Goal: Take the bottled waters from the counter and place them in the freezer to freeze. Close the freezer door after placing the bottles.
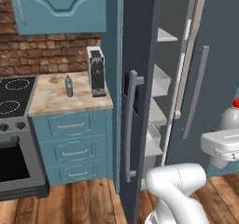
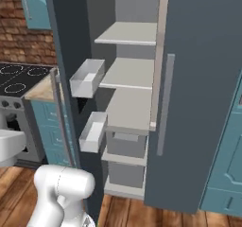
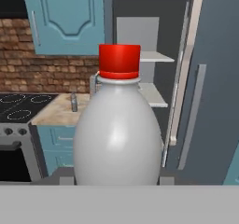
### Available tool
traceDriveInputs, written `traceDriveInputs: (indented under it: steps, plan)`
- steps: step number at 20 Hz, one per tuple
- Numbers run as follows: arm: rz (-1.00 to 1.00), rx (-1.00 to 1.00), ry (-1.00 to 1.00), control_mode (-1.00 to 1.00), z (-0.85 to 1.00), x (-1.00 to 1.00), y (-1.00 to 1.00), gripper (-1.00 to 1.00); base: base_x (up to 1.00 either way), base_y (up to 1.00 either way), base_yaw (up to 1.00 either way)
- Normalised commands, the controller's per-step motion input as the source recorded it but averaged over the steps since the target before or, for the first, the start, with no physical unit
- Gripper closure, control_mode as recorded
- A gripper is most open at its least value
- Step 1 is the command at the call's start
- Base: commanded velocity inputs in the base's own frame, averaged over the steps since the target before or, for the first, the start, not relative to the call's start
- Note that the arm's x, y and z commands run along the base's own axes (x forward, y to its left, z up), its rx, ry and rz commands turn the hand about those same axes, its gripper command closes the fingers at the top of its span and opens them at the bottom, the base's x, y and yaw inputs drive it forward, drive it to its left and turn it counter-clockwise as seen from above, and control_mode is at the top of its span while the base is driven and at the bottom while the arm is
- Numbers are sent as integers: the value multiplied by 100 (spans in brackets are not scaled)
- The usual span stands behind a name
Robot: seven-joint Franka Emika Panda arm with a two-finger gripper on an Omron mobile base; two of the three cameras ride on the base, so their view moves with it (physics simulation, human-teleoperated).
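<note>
The gripper (image 3: 116,183) is clamping the whitish bottle (image 3: 116,134) with the red cap, holding it upright in front of the freezer (image 2: 130,103), whose door (image 1: 135,78) is standing open. The pale shelves (image 2: 127,108) inside are sitting bare, and the white bins (image 2: 87,77) on the door's inner face are holding nothing visible. The grey-blue bottle (image 1: 69,86) is standing upright on the counter (image 1: 51,99), near a dark coffee machine (image 1: 96,71).

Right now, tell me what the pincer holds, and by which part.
The pincer holds the whitish red-capped plastic bottle by its lower body; the exact contact is hidden.
</note>
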Motion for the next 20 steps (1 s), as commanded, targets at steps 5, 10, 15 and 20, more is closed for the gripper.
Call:
traceDriveInputs:
  steps: [5, 10, 15, 20]
  plan:
    - [0, 0, 0, 100, 0, 0, 0, 100, -6, -83, 0]
    - [0, 0, 0, 100, 0, 0, 0, 100, 0, -76, 1]
    - [0, 0, 0, 100, 0, 0, 0, 100, 18, -60, 5]
    - [0, 0, 0, 100, 0, 0, 0, 100, 41, -51, 13]
